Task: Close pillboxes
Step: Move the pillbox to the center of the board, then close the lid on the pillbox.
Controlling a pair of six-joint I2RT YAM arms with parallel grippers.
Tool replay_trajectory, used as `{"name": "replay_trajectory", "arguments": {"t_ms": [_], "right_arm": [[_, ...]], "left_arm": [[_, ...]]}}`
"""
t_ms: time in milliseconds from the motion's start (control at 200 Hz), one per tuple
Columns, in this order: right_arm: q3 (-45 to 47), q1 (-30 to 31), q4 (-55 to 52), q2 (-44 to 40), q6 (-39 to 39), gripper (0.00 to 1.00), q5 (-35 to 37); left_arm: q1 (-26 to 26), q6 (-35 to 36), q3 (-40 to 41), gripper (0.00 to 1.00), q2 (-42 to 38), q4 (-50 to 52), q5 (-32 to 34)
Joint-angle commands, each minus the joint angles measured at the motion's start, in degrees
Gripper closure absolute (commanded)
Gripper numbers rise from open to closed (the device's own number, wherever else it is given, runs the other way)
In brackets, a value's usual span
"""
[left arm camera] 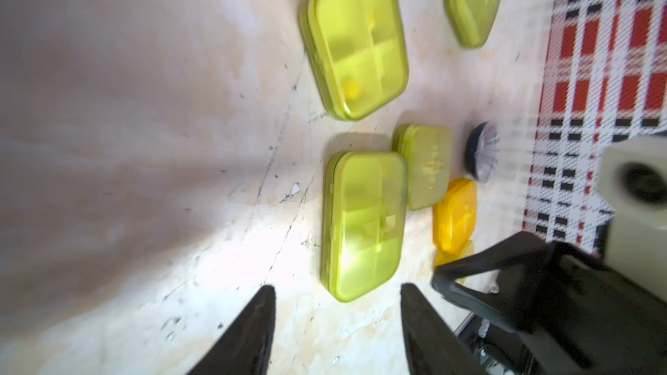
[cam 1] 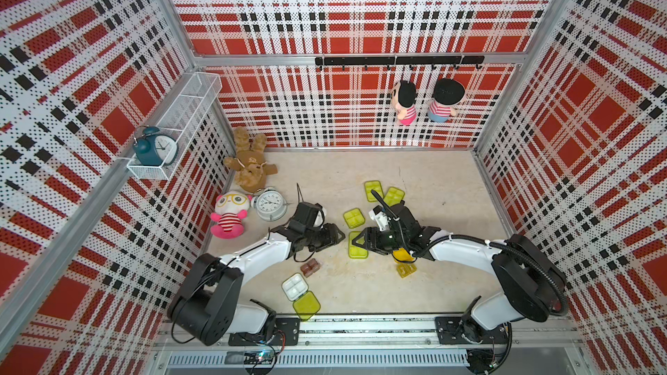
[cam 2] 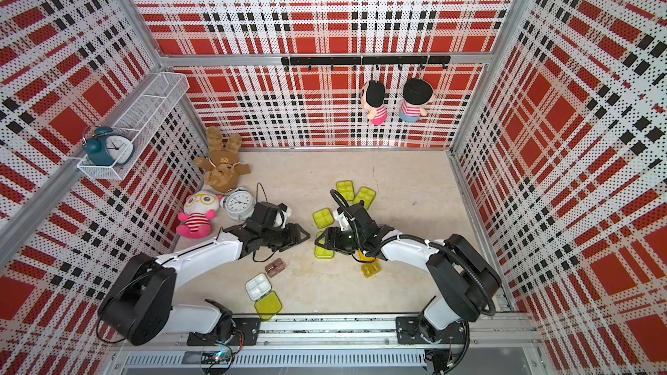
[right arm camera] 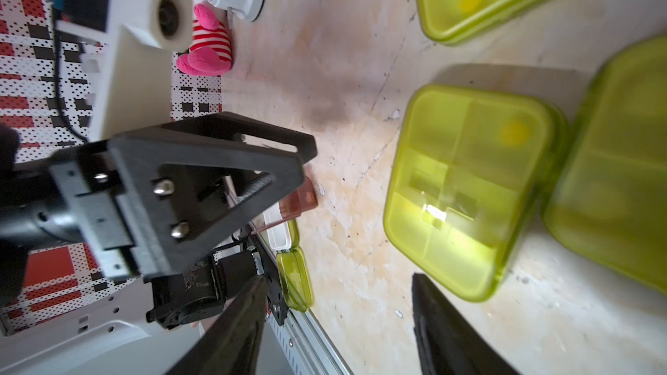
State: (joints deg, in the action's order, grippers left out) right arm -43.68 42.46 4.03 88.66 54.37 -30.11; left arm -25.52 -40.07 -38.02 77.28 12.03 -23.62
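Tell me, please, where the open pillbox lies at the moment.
In both top views the open pillbox lies on the robot's left, between the small brown pillbox and the front rail.

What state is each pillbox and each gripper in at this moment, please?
white-tray pillbox at the front, open, lime lid laid back
lime pillbox by the grippers, closed
lime pillbox beyond it, closed
far lime pillbox, closed
its lime neighbour, closed
brown pillbox, looks closed
orange pillbox, looks closed
left gripper, open, empty
right gripper, open, empty
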Motion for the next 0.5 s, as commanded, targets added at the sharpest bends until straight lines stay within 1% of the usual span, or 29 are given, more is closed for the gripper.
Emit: {"name": "replay_trajectory", "arguments": {"t_ms": [0, 60, 150, 205, 230, 240, 261, 396, 496], "right_arm": [[-4.24, 2.43, -0.65, 3.02, -3.08, 0.33, -2.18], [-7.72, 4.22, -3.92, 5.14, -5.62, 0.33, -2.25], [-12.19, 6.75, -8.64, 7.44, -9.47, 0.32, -1.82], [-14.04, 7.99, -10.59, 8.57, -11.14, 0.32, -1.68], [-14.49, 8.34, -10.98, 8.88, -11.45, 0.32, -1.64], [-14.63, 8.48, -11.15, 9.02, -11.69, 0.32, -1.8], [-15.03, 8.74, -11.51, 9.23, -12.14, 0.32, -1.84], [-18.81, 10.85, -16.55, 11.42, -16.84, 0.33, -1.35], [-23.27, 12.99, -23.03, 14.15, -21.62, 0.33, 0.58]], "left_arm": [[2.55, 4.3, -3.53, 0.35, -5.71, 12.22, 5.76], [4.6, 4.83, -3.63, 0.34, -8.48, 16.8, 8.01], [8.37, 2.91, -0.47, 0.35, -13.2, 19.98, 8.55], [10.64, 0.86, 2.77, 0.35, -16.42, 20.06, 7.76], [10.92, -0.33, 4.39, 0.35, -17.99, 20.07, 7.35], [12.4, -0.77, 4.89, 0.35, -18.55, 19.99, 7.18], [13.33, -1.63, 6.25, 0.35, -19.73, 19.77, 6.82], [15.64, -7.7, 13.24, 0.33, -27.12, 17.16, 4.55], [17.14, -9.51, 16.47, 0.33, -30.17, 16.53, 3.77]]}}
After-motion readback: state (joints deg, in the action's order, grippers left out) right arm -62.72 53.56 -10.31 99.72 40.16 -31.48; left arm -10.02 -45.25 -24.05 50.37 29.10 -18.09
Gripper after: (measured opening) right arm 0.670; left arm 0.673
